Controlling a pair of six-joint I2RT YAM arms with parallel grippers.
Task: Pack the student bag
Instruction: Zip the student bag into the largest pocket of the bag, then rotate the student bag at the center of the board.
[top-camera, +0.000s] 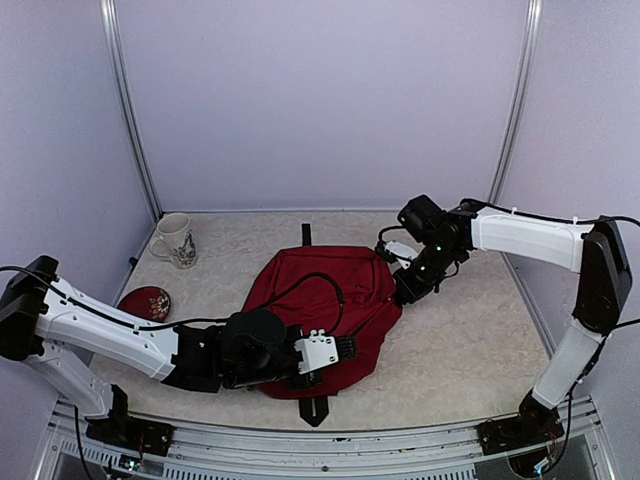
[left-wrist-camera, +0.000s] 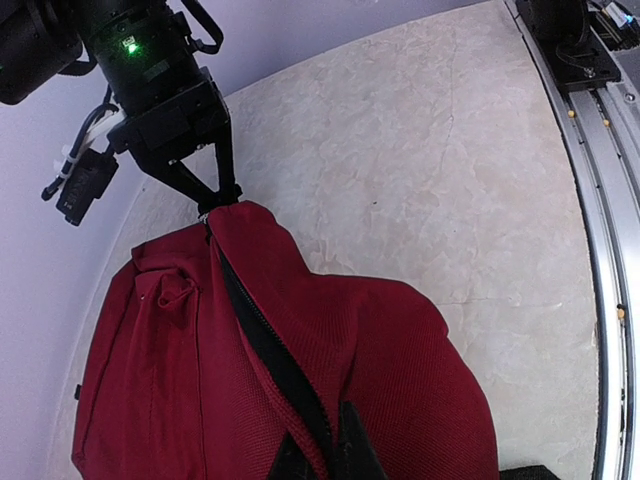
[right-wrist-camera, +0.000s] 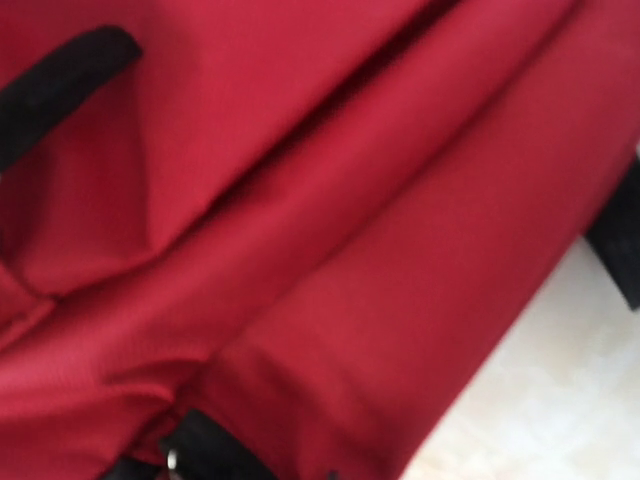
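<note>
- Pale lilac walls (top-camera: 320, 100) on 3 sides, beige marbled table (top-camera: 480, 340) below.
- You've got the student bag (top-camera: 320, 290) lying flat mid-table, dark red, between both arms. Black strap ends (top-camera: 314, 410) poke out at its near and far edges.
- Left gripper (top-camera: 348, 347) sits at the bag's near edge. The left wrist cam cuts its fingers (left-wrist-camera: 350, 445) off at the frame bottom, but they look pinched together on the black zipper band (left-wrist-camera: 265, 340).
- Right gripper (left-wrist-camera: 215, 195) is at the far-right corner, fingertips closed on a peak of red fabric pulled up off the table.
- Right wrist cam is blurry, nearly all red cloth. You can make out a black strap (right-wrist-camera: 60, 75) top left and a black bit w/ a small metal ring at the bottom; its own fingers can't be made out.
- Bag's inside isn't visible from any cam.
- Mug (top-camera: 175, 240) stands far left, well apart from the bag. A round red item (top-camera: 146, 302) lies nearer, partly hidden by the left arm; can't tell what it is.
</note>
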